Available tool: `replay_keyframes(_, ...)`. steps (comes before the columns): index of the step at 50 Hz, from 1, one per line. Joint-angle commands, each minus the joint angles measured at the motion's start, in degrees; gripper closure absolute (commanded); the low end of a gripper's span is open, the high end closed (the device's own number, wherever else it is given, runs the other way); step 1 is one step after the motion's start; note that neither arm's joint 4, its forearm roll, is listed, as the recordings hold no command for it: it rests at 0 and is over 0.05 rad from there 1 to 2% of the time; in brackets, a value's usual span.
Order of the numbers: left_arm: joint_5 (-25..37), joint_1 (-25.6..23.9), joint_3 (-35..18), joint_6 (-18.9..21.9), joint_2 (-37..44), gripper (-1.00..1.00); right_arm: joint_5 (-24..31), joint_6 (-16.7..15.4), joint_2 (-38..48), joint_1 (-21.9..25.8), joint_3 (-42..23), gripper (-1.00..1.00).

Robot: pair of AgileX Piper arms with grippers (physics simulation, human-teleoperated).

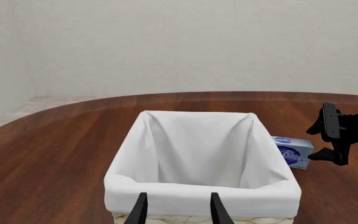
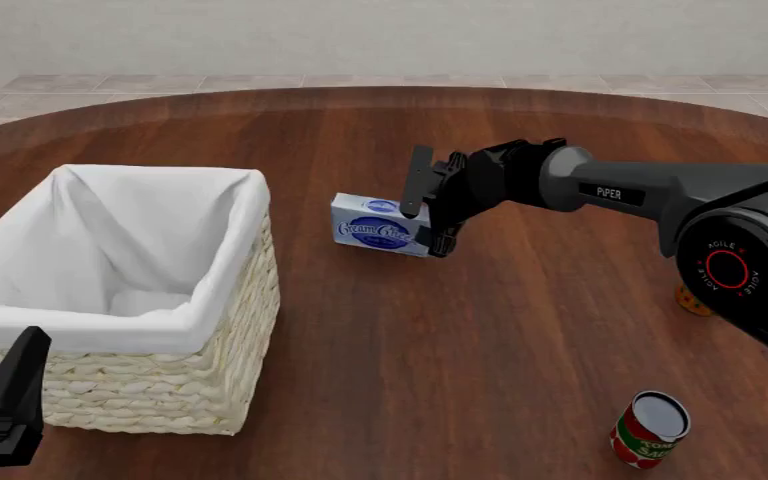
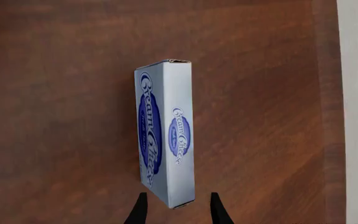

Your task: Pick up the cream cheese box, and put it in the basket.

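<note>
The cream cheese box [image 2: 379, 225] is a pale blue-white carton with a dark blue oval logo. It stands on its long edge on the brown table, right of the basket [image 2: 157, 385]. My right gripper [image 2: 427, 214] is open and straddles the box's right end, one finger on each side. The right wrist view shows the box [image 3: 166, 135] reaching down between the fingertips of that gripper [image 3: 177, 212], with small gaps on both sides. My left gripper [image 1: 177, 212] is open and empty at the near rim of the white-lined basket [image 1: 135, 186]. The box [image 1: 294, 153] and right gripper [image 1: 328, 139] show beyond the basket.
A red tomato can [image 2: 651, 428] stands at the near right of the table. A small orange object [image 2: 688, 300] peeks out from behind the right arm's base. The left gripper [image 2: 4, 395] shows at the bottom left corner by the basket.
</note>
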Motion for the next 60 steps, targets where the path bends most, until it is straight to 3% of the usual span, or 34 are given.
replay_keyframes(1,0.0,0.0,0.0,0.0,0.01,-1.0,-1.49,-0.62,0.56,-0.45,0.25,-1.0)
replay_keyframes(25,0.0,0.0,0.0,0.0,0.01,-1.0,-5.15,0.59,2.2,1.81,1.17,-1.0)
replay_keyframes(53,0.0,0.0,0.0,0.0,-0.01,-1.0,-3.13,4.08,4.65,2.71,-1.25,-1.0)
replay_keyframes(54,0.0,0.01,0.0,0.0,-0.01,-1.0,-3.12,4.23,4.67,2.62,-1.47,1.0)
replay_keyframes(60,0.0,0.0,0.0,-0.01,0.0,-1.0,-3.57,4.5,3.58,3.03,-0.47,1.0)
